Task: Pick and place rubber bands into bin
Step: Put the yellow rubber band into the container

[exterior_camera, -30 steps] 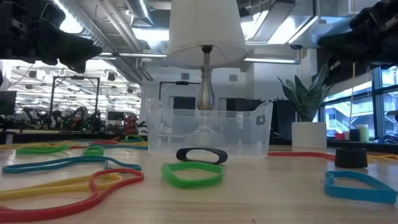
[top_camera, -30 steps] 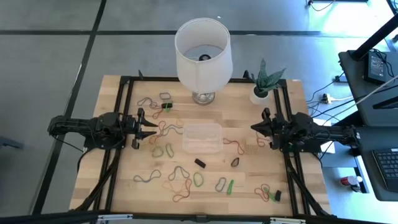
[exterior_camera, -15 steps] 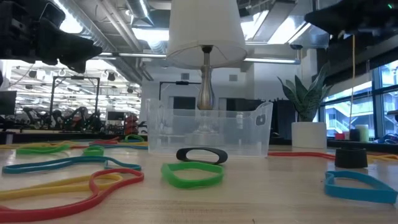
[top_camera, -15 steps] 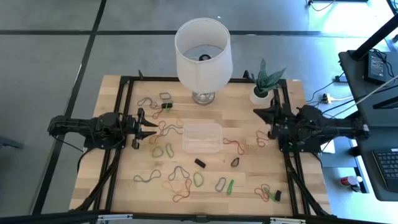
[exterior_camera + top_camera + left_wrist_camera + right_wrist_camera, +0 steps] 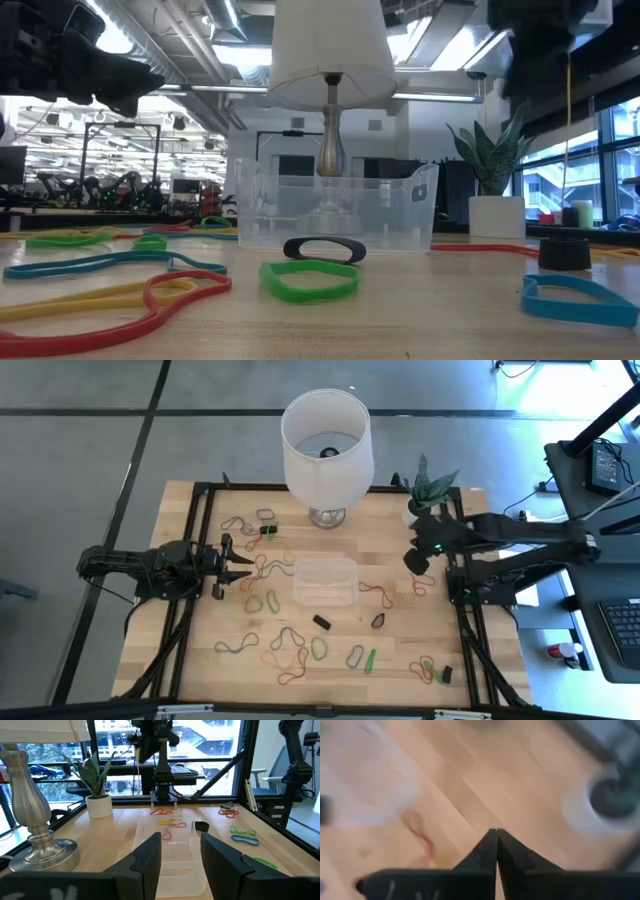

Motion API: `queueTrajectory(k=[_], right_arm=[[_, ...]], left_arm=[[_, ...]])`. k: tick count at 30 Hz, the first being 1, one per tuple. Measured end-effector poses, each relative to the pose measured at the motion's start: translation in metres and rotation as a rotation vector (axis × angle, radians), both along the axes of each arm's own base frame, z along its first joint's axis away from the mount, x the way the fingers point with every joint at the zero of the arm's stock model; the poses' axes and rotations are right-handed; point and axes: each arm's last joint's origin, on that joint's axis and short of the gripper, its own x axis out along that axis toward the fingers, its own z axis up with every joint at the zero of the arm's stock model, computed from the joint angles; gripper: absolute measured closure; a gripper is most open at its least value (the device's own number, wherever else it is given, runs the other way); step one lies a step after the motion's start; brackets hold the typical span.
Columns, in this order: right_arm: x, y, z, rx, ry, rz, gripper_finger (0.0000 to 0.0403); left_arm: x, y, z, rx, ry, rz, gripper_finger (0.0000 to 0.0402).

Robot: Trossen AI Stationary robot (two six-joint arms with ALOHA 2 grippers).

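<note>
Right gripper (image 5: pixel 414 559) pressed together, empty, above counter (image 5: pixel 190 660) beside bin (image 5: pixel 324 581). Left gripper (image 5: pixel 243 563) spread, idle.

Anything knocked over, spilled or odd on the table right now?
Nothing stands out. The clear bin sits upright mid-table, apparently empty, with rubber bands lying loose around it. The lamp and potted plant stand upright at the far edge.

Robotics lab: framed workbench (image 5: pixel 200 660), exposed ceiling ducts (image 5: pixel 190 60).
</note>
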Motion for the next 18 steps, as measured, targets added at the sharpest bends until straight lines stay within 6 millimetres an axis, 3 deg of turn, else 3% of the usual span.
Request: queueTrajectory(k=[4,10,14,18], right_arm=[[0.006,0.002,-0.020,0.110,0.192,-0.069,0.0366],[0.017,0.007,-0.069,0.291,0.308,-0.054,0.0318],[0.020,0.009,-0.096,0.371,0.287,-0.060,0.0285],[0.024,0.011,-0.109,0.412,0.236,-0.084,0.0260]], left_arm=[[0.000,0.000,0.000,0.000,0.000,0.000,0.0270],[0.000,0.000,0.000,0.000,0.000,0.000,0.0270],[0.000,0.000,0.000,0.000,0.000,0.000,0.0270],[0.000,0.000,0.000,0.000,0.000,0.000,0.0270]])
